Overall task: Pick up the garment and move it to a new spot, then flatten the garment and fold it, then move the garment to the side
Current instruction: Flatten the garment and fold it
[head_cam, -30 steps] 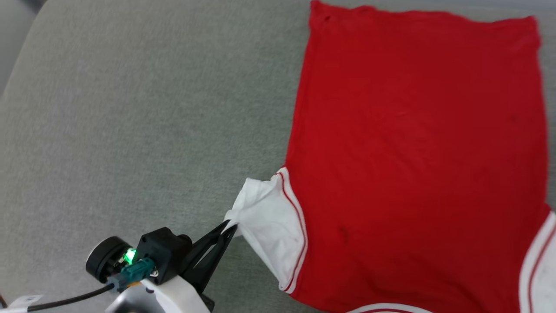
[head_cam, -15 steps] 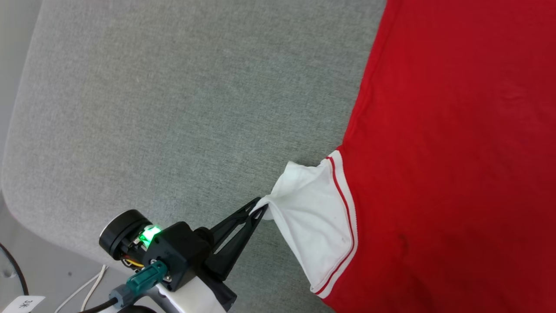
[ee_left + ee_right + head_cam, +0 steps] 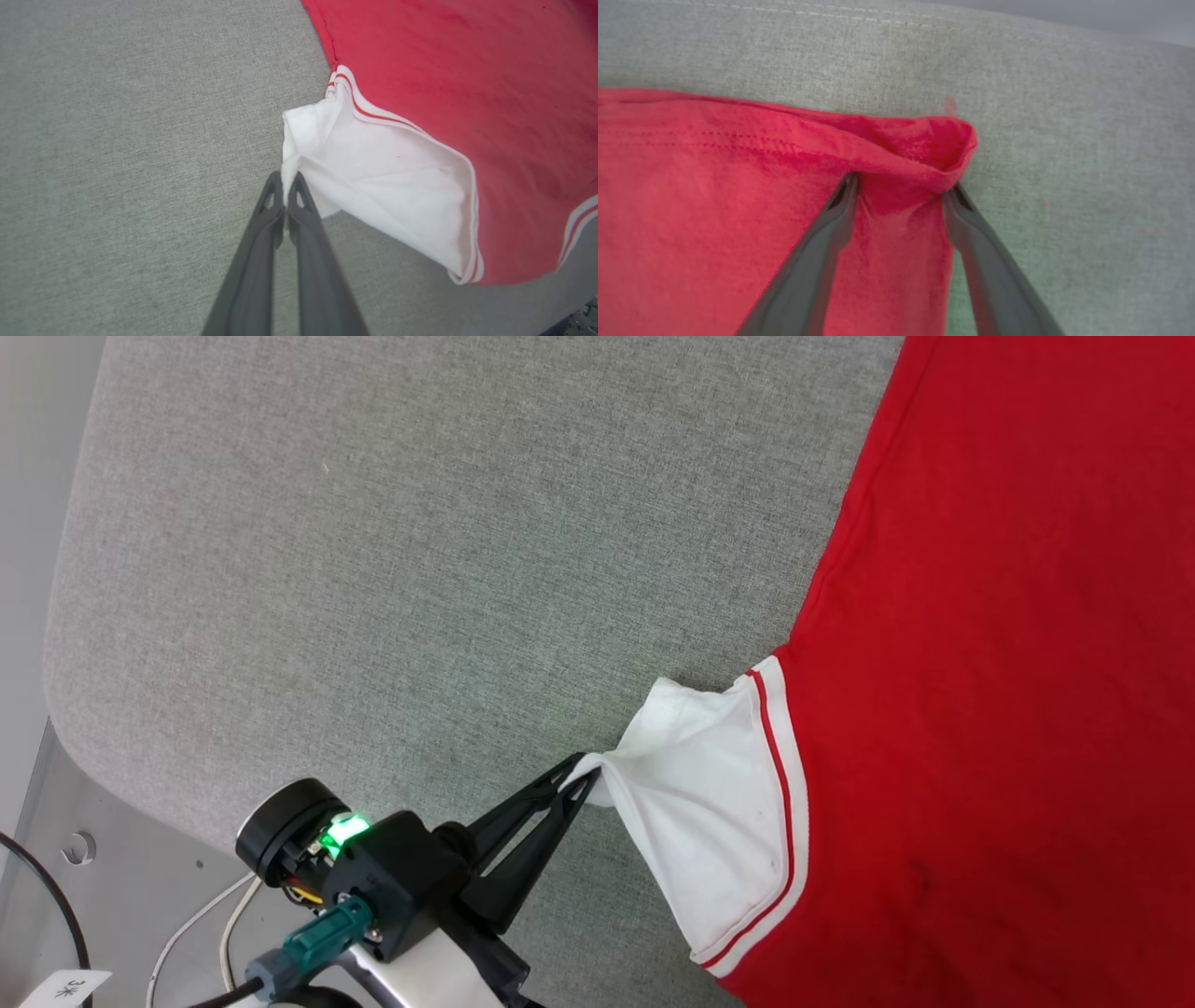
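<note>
Left hand (image 3: 583, 775): we found it closed tight, its two dark fingers pinching the outer tip of the white sleeve (image 3: 719, 803). In the left wrist view the same hand (image 3: 283, 179) had its fingertips pressed together on a small peak of white cloth, and the sleeve (image 3: 373, 177) fanned out from that pinch. A green light (image 3: 344, 829) was lit on the wrist housing behind the fingers.

Right hand (image 3: 901, 184): we found it open, fingers well apart. They stood astride a bunched corner of the red hem, which curled up over both tips. We could not confirm any grip there.

The garment (image 3: 980, 663) lay spread on the grey cushion (image 3: 420, 569), plain red side up, covering the cushion's right part in the head view. Red-and-white striped trim marked the seam where the sleeve met the red body. The cushion's left part was bare fabric.

In the right wrist view the garment (image 3: 714, 210) reached near the cushion's (image 3: 1087, 140) stitched far edge. Beyond the cushion's near left corner we noted a pale floor with a white cable (image 3: 187, 933) and a paper label (image 3: 65, 987).
</note>
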{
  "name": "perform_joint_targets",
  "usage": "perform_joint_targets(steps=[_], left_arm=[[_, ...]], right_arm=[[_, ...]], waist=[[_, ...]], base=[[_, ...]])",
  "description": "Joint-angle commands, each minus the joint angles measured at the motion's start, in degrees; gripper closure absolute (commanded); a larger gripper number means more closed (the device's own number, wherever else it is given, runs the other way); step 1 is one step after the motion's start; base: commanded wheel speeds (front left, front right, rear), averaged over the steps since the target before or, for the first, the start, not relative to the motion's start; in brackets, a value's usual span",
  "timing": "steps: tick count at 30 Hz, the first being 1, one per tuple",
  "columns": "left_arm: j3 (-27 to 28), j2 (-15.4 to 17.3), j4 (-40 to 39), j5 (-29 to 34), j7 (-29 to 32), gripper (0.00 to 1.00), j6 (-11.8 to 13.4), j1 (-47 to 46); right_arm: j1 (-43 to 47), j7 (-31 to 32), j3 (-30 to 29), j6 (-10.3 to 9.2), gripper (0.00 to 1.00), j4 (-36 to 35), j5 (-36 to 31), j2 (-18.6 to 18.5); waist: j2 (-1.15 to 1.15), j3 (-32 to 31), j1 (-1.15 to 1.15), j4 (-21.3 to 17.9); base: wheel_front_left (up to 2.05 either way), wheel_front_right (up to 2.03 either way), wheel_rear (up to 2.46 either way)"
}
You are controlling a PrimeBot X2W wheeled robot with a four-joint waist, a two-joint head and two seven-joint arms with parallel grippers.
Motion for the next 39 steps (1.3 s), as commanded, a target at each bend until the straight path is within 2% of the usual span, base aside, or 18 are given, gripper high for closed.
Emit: perform_joint_targets(steps=[1, 8, 16, 20, 27, 33, 39], left_arm=[[0.23, -0.31, 0.31, 0.02, -0.34, 1.0, -0.09, -1.1], [0.68, -0.19, 1.65, -0.38, -0.63, 1.0, 0.08, -1.2], [0.84, 1.19, 3.3, 0.19, 0.1, 1.0, 1.06, 0.0], [0.73, 1.66, 4.32, -0.19, 0.32, 1.0, 1.83, 1.22], [0.56, 2.72, 7.18, -1.83, 0.27, 1.0, 3.3, 4.51], [1.01, 3.03, 9.59, -3.46, -1.4, 1.0, 4.18, 7.43], [1.44, 2.49, 10.82, -5.15, -2.78, 1.0, 4.95, 9.39]], right_arm=[[3.62, 0.6, 1.09, -0.04, 1.0, 4.02, 0.42, 1.4], [4.61, -1.51, 3.22, -0.04, 1.0, 6.39, 2.17, -0.4], [10.87, -3.66, 5.34, -0.04, 1.0, 6.72, 7.3, -1.5], [17.71, -4.31, 6.04, -0.04, 1.0, 3.94, 11.03, -1.59], [31.9, -5.88, 3.83, -0.04, 1.0, -1.59, 15.87, 1.7], [46.89, -9.35, 2.79, -0.05, 1.0, -10.56, 19.01, 3.04], [61.52, -11.86, -0.7, -0.04, 1.0, -18.86, 19.8, 6.64]], waist=[[0.0, -0.02, 0.01, -0.06], [0.0, -2.93, 0.01, -2.0], [0.0, -10.2, 0.01, -7.36], [0.0, -14.67, 0.01, -10.44], [0.0, -22.6, 0.01, -15.94], [0.0, -27.42, 0.01, -19.36], [0.0, -30.7, 0.01, -21.5]], base=[[0.0, 0.0, 0.0], [0.0, 0.0, 0.0], [0.0, 0.0, 0.0], [0.0, 0.0, 0.0], [0.0, 0.0, 0.0], [0.0, 0.0, 0.0], [0.0, 0.0, 0.0]])
